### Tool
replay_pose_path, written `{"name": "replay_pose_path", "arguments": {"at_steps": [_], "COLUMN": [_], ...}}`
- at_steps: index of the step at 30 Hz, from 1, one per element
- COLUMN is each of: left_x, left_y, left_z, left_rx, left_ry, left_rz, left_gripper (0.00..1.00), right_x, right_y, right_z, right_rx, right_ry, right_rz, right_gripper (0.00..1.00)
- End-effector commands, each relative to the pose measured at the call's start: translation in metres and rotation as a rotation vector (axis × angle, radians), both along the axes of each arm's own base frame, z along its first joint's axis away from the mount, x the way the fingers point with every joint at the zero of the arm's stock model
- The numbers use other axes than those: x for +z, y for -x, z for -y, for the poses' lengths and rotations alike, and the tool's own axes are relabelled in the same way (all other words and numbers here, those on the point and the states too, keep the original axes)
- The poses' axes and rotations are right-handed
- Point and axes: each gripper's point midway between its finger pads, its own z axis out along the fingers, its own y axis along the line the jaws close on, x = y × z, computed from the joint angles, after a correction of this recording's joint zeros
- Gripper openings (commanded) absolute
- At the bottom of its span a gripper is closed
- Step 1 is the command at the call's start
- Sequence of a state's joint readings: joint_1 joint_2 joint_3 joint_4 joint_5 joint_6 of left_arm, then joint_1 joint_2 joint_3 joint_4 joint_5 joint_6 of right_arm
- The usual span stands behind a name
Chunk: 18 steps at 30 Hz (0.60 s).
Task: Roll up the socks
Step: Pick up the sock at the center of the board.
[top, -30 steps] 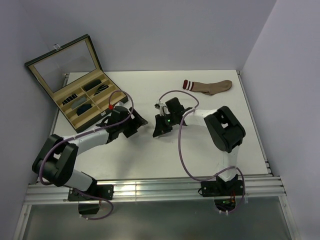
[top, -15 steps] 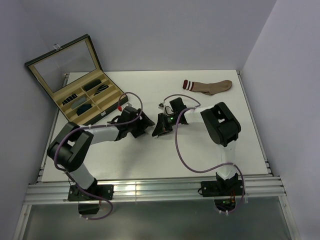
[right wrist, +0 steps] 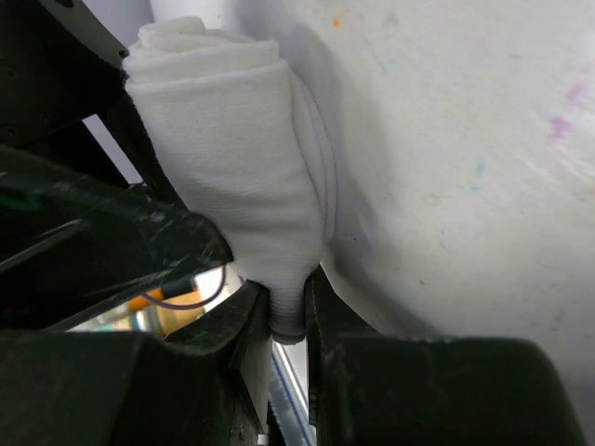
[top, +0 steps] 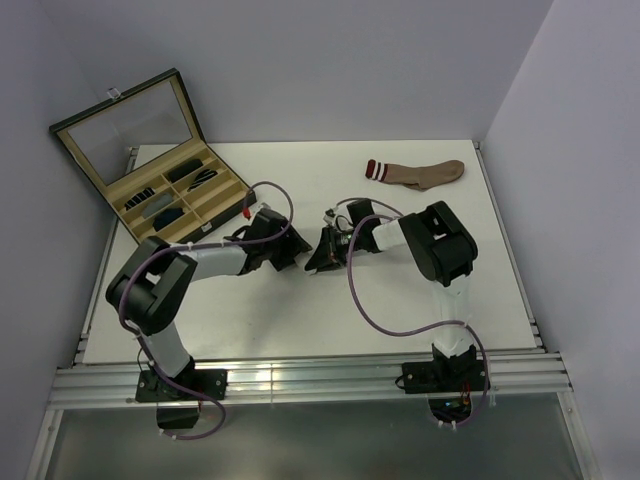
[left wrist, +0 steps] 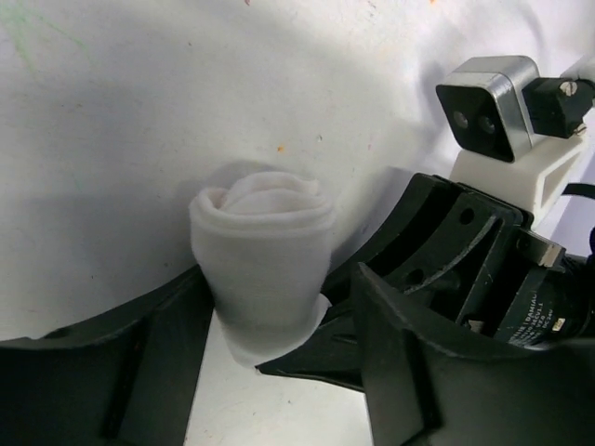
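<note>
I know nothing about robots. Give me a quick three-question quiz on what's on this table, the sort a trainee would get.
1. True or false: the white sock lies flat and unrolled.
2. Whose jaws pinch one end of that sock? A) the left arm's B) the right arm's C) neither
3. What colour is the flat sock at the far right of the table?
Key: 1 false, it is a compact roll. 2 B, the right arm's jaws are shut on it. 3 brown, with a striped cuff.

An open compartmented case (top: 135, 140) sits at the table's (top: 300, 310) back-left corner.
</note>
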<state>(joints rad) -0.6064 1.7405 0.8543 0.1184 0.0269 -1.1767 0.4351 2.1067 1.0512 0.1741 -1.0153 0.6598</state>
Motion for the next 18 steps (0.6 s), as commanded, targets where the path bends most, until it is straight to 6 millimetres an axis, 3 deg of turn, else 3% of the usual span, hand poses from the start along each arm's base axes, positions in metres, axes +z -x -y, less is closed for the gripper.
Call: {"name": "replay_pose_path", "arguments": {"at_steps": [1, 5, 7, 8, 12, 18], "left_x": [-0.043, -0.053, -0.054, -0.057, -0.055, -0.025], "left_y": [0.028, 0.028, 0.027, 0.029, 0.027, 0.0], "left_z": [-0.013, -0.019, -0.02, -0.021, -0.023, -0.031], "left_rx": [-0.01, 0.008, 0.011, 0.01, 0.004, -0.026], "left_ry": [-0.128, -0.177, -0.181, -0.19, -0.219, -0.306], "left_rz": [-0.147, -0.169, -0.175, -0.186, -0.186, -0.074], "left_gripper": [0.63, 0.36, 0.3, 0.22, 0.01, 0.0], "right_x": [-0.023, -0.023, -0.023, -0.023, -0.01, 0.016], "right_y": [-0.001, -0.003, -0.004, -0.004, -0.007, -0.011], "right_z": [0.005, 0.006, 0.006, 0.006, 0.012, 0.032], "right_rx": [-0.072, -0.092, -0.097, -0.098, -0.1, -0.136], "right_ry": [0.041, 0.031, 0.039, 0.042, 0.079, 0.193], "right_rz": [-0.077, -0.091, -0.088, -0.084, -0.014, 0.153], "right_gripper": [0.01, 0.03, 0.07, 0.09, 0.34, 0.55]}}
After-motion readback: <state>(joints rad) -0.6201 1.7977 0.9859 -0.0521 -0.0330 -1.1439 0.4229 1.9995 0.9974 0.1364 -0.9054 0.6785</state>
